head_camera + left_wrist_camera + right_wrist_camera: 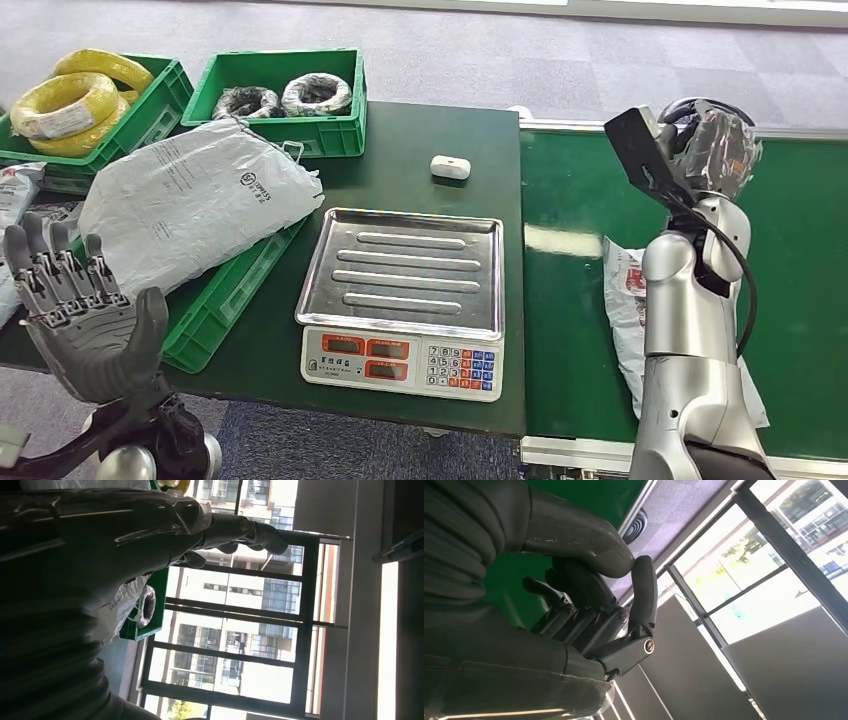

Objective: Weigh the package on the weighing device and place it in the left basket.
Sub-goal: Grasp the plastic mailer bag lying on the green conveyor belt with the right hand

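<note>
A large grey-white package lies tilted across the green left basket, partly over its rim. The silver-pan scale stands bare at the table's middle. My left hand is raised at the near left, beside the basket, fingers spread upward and holding nothing; the left wrist view shows this hand stretched out. My right hand is lifted high over the green belt, wrapped in clear film. In the right wrist view its fingers curl in against the thumb with nothing inside.
A second white package lies on the belt behind my right arm. At the back are a green crate with yellow coils and another crate with wrapped coils. A small white object rests beyond the scale.
</note>
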